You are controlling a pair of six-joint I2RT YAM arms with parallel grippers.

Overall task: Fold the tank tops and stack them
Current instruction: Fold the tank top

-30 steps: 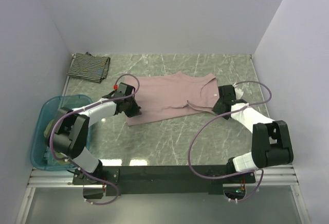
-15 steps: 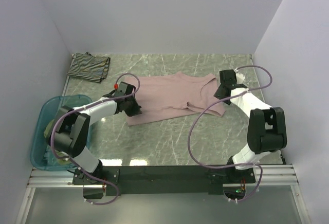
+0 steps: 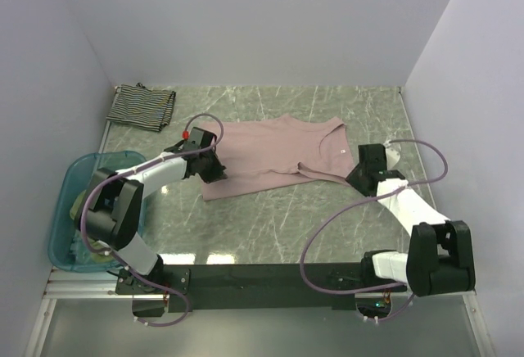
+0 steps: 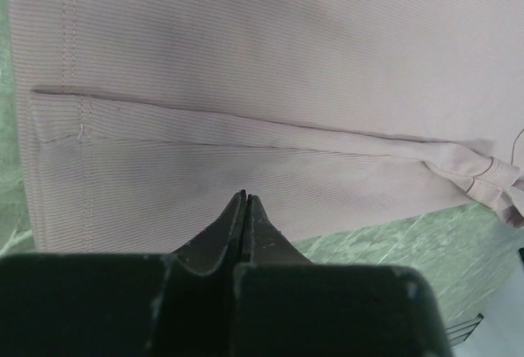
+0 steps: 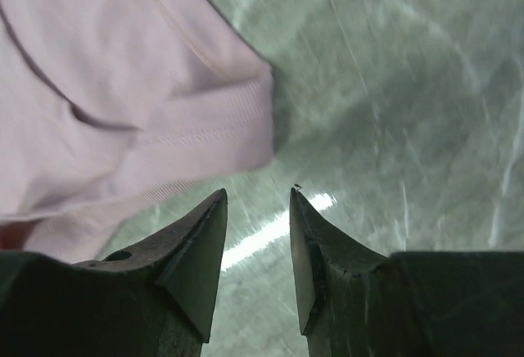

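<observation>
The mauve-pink tank top (image 3: pixel 274 156) lies spread flat mid-table, its near edge folded into a narrow band (image 4: pixel 246 148). My left gripper (image 3: pixel 216 172) sits at the top's left near corner; its jaws are shut (image 4: pixel 246 196) over the cloth, and no cloth shows between them. Off the garment's right near corner (image 5: pixel 237 119), my right gripper (image 3: pixel 354 175) stands open (image 5: pixel 259 193) over bare table, holding nothing. The striped tank top (image 3: pixel 141 107) lies folded at the back left. Olive-green cloth (image 3: pixel 76 203) shows inside the tub, partly hidden by my left arm.
A translucent blue tub (image 3: pixel 61 238) stands at the left near edge under my left arm. White walls close the table on the left, back and right. The surface is green marble (image 3: pixel 286 218).
My right gripper swung toward the back along the top's right edge, then came nearer to its right near corner, its jaws narrowing a little. My left gripper stayed shut, barely shifting.
</observation>
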